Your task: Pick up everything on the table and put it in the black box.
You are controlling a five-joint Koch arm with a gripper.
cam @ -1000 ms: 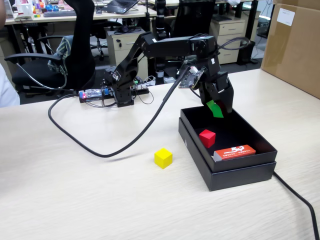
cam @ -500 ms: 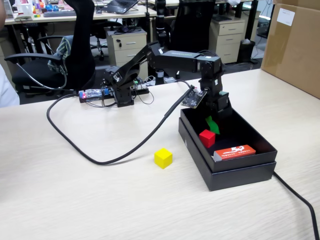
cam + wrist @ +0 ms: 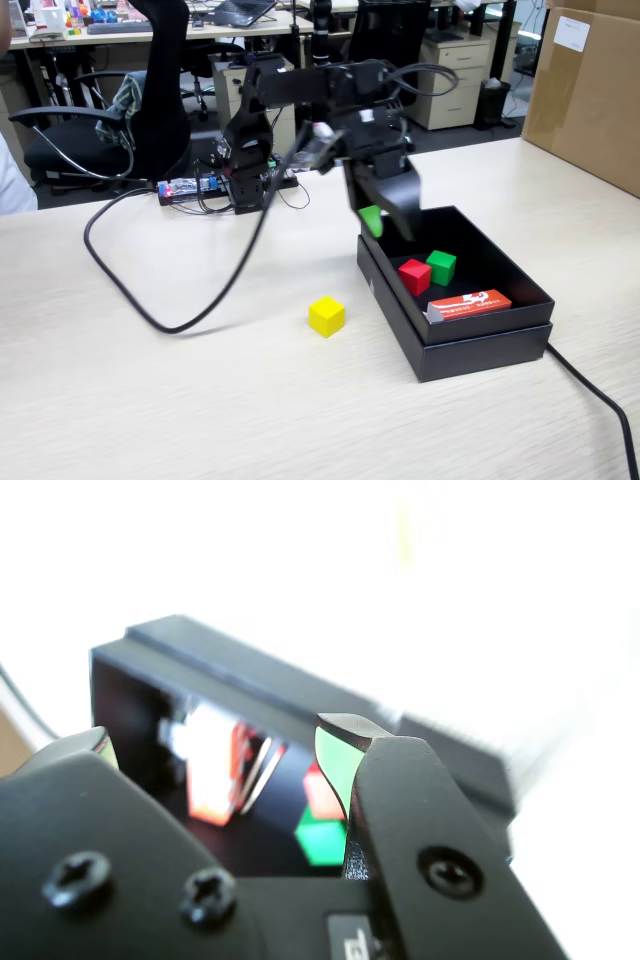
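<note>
Claw (image 3: 385, 212) spread wide, empty, above black box (image 3: 480, 340) near rim. Green cube (image 3: 441, 267), red cube (image 3: 414, 276) inside box beside orange packet (image 3: 469, 304). Yellow cube (image 3: 326, 316) on bench (image 3: 150, 400).

The bench (image 3: 150, 400) was pale beige with fine wood-grain streaks. On it sat a bright yellow cube (image 3: 326, 315). The box (image 3: 480, 345) was matte black all over, and inside it a red cube (image 3: 414, 275) and a green cube (image 3: 441, 266) showed up sharply, along with an orange-red packet (image 3: 470, 304) with white print. The arm (image 3: 300, 95) was black, and its fingers (image 3: 372, 220) carried green pads. The cable (image 3: 130, 290) was black too. A brown cardboard carton (image 3: 590, 90) stood behind.
</note>
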